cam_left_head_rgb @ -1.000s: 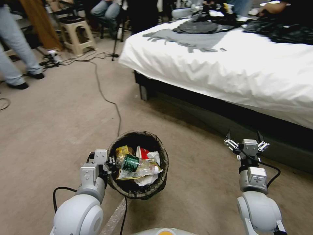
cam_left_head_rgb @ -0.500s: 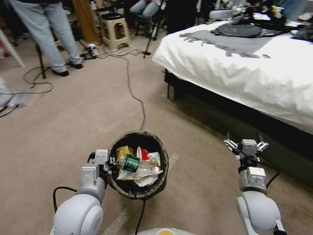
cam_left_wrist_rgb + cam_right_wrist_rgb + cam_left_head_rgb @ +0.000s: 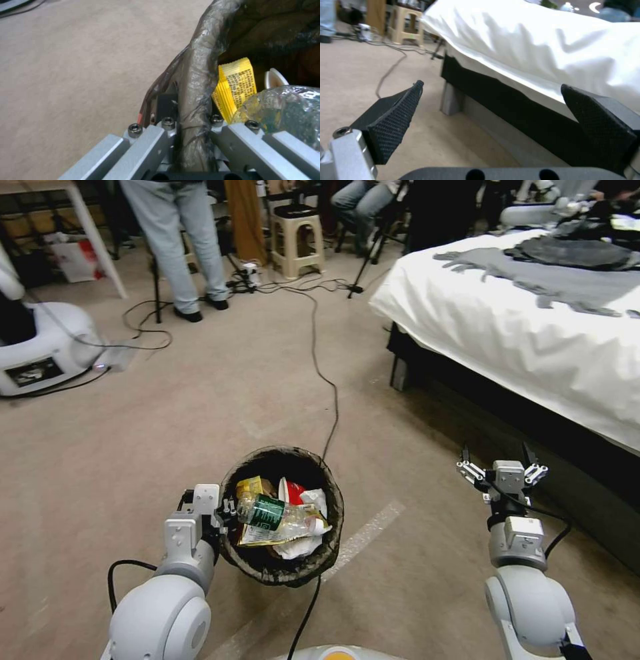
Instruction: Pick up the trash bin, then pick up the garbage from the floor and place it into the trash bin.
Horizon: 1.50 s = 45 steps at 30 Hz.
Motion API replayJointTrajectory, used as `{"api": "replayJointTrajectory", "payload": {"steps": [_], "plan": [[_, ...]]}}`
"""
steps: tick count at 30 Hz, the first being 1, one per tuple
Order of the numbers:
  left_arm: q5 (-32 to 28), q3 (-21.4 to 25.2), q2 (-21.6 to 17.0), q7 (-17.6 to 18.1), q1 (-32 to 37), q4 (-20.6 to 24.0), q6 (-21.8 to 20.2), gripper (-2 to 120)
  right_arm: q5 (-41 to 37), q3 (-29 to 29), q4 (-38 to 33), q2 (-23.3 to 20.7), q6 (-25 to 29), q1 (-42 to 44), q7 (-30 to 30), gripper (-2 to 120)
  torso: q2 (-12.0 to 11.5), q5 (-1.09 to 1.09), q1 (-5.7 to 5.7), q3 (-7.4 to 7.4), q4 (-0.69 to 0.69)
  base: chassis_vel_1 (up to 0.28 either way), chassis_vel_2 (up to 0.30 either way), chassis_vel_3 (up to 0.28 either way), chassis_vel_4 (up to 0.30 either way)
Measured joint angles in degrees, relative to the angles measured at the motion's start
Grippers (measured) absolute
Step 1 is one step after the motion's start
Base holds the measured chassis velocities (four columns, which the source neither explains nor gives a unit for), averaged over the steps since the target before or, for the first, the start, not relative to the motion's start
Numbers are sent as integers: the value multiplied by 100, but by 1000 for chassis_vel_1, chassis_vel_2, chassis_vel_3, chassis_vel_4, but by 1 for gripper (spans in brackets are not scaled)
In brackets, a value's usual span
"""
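Observation:
The trash bin (image 3: 272,573), lined with a dark crinkled bag, hangs above the carpet in front of me. My left gripper (image 3: 223,510) is shut on its rim. In the left wrist view the fingers of the left gripper (image 3: 186,120) clamp the bag-covered rim of the bin (image 3: 197,72). Garbage lies inside: a clear bottle (image 3: 275,513) with a green label, a yellow wrapper (image 3: 249,488) and a red-and-white cup (image 3: 294,491). The yellow wrapper (image 3: 237,82) and bottle (image 3: 283,107) show close up. My right gripper (image 3: 497,455) is held open and empty over the floor beside the bed; its gap (image 3: 491,85) is bare.
A bed (image 3: 533,333) with white sheets and a dark frame runs along the right. A black cable (image 3: 331,393) crosses the carpet toward the bin. A white machine base (image 3: 40,347) sits at the left, a stool (image 3: 297,233) and a person's legs (image 3: 180,240) at the back.
The whole picture has shifted rightward, so the camera has turned left; the bed has slid toward the right edge. Both grippers and the held bin keep their places in the view.

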<state>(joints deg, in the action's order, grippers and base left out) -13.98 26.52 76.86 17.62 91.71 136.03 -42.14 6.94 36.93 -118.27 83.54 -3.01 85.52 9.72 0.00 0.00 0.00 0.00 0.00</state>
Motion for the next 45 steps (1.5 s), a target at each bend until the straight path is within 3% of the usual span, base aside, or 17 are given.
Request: {"api": "replayJointTrajectory", "payload": {"steps": [30,38,41,45], "plan": [[-5,73,-104,-20,24,77,71,0,-70,61,-70,-117,-61,43,-31,100,0,0,0,0,1,89,94,90,88],[-70,120,-112,112,-8,8,116,0,-50,60,-36,-109,-61,56,-36,100,0,0,0,0,-1,0,0,0,0],[-476,191,-289,363,-122,-106,12,0,-32,57,-29,-97,-52,74,-32,100,0,-1,0,0,-1,0,0,0,0],[-463,302,-460,455,-223,-328,10,0,-16,46,-25,-95,-32,100,-28,100,0,1,0,0,0,0,0,0,0]]}}
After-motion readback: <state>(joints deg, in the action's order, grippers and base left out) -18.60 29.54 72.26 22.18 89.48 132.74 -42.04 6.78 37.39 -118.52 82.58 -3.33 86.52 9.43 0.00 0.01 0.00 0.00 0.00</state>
